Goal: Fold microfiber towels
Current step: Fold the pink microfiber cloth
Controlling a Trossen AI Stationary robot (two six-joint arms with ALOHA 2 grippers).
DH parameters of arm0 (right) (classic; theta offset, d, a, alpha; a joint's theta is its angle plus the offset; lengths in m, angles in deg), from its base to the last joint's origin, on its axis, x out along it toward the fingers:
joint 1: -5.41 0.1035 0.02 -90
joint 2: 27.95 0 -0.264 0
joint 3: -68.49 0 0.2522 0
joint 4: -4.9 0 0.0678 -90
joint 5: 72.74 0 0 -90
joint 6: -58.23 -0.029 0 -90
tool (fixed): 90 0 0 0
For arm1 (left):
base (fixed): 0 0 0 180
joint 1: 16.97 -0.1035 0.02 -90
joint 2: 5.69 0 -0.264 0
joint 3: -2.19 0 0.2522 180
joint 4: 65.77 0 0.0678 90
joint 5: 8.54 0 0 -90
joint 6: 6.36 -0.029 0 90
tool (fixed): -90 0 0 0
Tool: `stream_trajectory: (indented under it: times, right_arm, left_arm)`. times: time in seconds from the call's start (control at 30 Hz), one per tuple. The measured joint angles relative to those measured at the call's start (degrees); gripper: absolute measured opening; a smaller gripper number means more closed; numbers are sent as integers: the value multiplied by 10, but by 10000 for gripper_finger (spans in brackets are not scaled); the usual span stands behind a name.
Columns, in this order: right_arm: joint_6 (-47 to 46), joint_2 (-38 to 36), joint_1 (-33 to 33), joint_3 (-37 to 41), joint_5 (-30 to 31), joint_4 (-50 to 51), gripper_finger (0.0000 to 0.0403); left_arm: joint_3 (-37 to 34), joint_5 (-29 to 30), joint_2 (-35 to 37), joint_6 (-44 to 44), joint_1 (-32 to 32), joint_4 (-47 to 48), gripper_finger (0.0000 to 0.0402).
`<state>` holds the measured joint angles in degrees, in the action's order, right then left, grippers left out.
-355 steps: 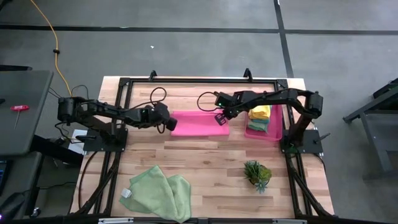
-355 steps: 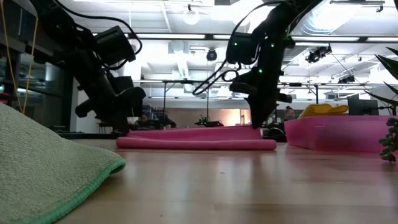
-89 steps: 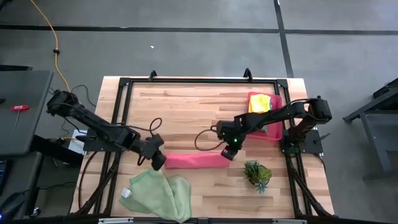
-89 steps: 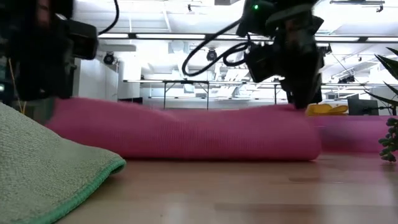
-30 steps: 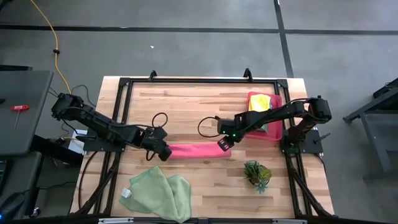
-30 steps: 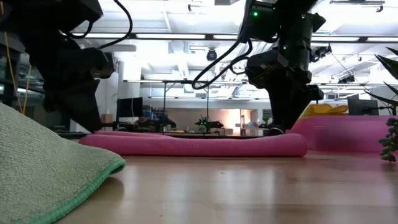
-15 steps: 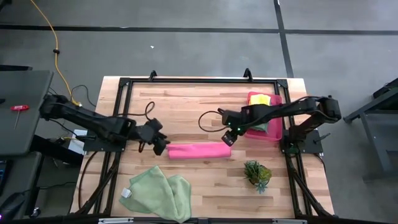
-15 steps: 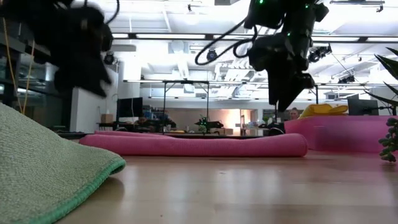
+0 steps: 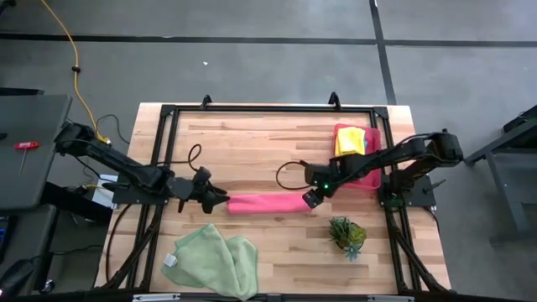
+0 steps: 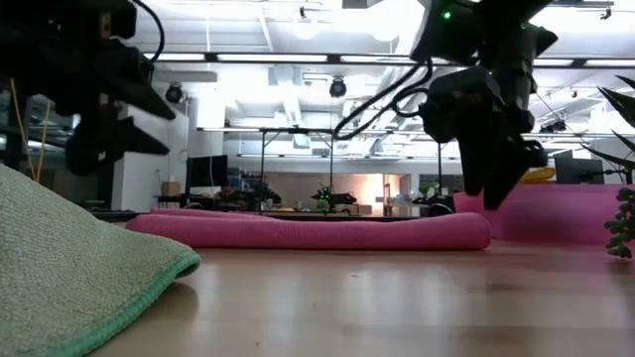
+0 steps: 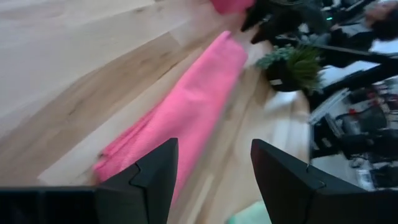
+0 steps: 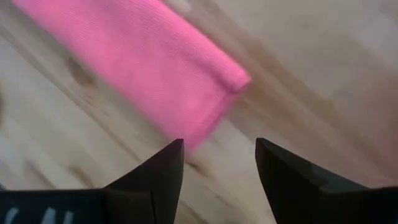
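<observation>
A hot pink microfiber towel (image 9: 264,204) lies flat on the table as a long folded strip; it also shows in the low view (image 10: 317,230) and in both wrist views (image 11: 186,106) (image 12: 143,62). My left gripper (image 9: 220,200) hovers open just off its left end (image 11: 211,168). Open as well, my right gripper (image 9: 312,200) hangs beside its right end (image 12: 219,149) and points down. Neither touches it. A pale green towel lies crumpled at the near left.
A pink tray (image 9: 369,180) at the far right holds a yellow towel (image 9: 350,138) and other cloths. A small spiky plant (image 9: 346,233) stands near my right gripper, toward the near edge. Bare wood lies beyond the pink towel, toward the far edge.
Both grippers have come off the ends of the pink towel, which now lies flat closer to the near edge. My left gripper has risen, moved toward the table's near edge and tipped up toward level. My right gripper has shifted a little toward the table's right.
</observation>
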<state>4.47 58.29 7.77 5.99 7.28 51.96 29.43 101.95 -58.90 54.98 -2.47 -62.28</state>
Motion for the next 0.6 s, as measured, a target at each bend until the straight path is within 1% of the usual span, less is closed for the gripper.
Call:
stream_trajectory:
  times: [0.07, 0.27, 0.33, 0.43, 0.6]
  right_arm:
    - [-38, -1, 10, 6, 3, -27, 191]
    - [-132, 5, 35, 9, 64, -40, 191]
    - [-143, 12, 38, 9, 70, -67, 191]
    - [-143, 27, 38, 9, 70, -81, 191]
    - [-168, 58, 38, 8, 78, -70, 191]
  left_arm:
    - [-4, 9, 0, -3, 7, 5, 194]
    - [-6, 7, 0, -28, 10, 32, 194]
    - [-6, 7, -3, -30, 10, 41, 194]
    - [-6, 7, -7, -30, 9, 46, 194]
    - [-7, -4, -25, -30, 9, 49, 194]
